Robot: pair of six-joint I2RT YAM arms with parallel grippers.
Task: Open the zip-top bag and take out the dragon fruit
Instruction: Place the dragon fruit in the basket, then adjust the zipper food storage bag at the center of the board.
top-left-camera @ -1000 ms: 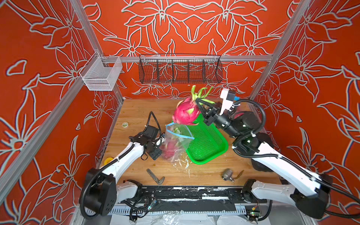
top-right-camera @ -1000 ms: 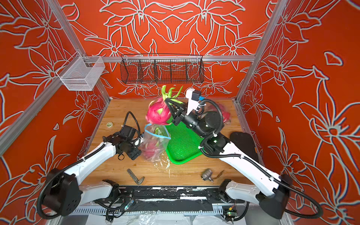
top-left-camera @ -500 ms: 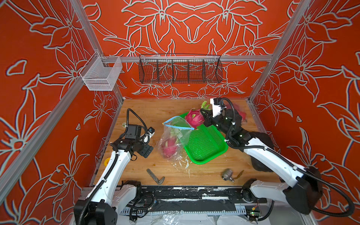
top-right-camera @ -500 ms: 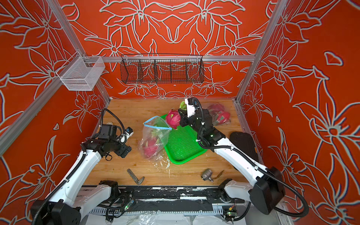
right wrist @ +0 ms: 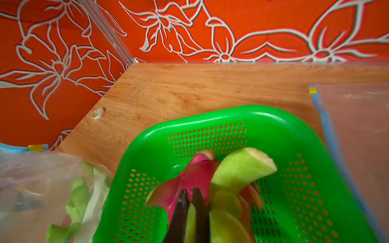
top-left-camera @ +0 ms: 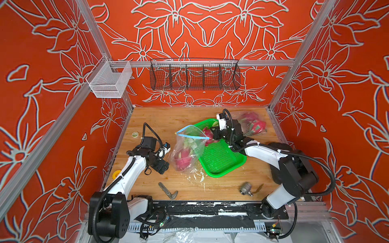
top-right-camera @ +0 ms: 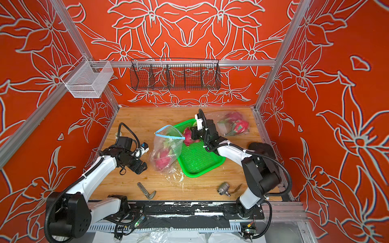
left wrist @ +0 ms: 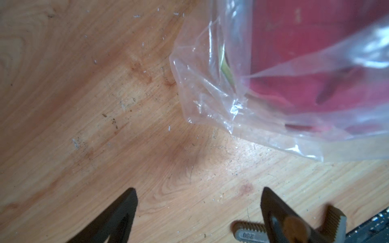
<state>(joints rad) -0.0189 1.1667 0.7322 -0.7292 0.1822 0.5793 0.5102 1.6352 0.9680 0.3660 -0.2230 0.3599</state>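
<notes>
Green tray mid-table carries one dragon fruit at its 11 o'clock corner. The right gripper is clamped on a green scale of it. The left gripper stands wide open and empty, at 8 o'clock of the zip-top bag, which holds a second fruit.

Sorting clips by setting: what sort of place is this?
Probably a robot test cell, not a kitchen: an aluminium frame holding printed floral wall panels boxes in a wooden tabletop, with a left arm and right arm mounted at its front edge.
</notes>
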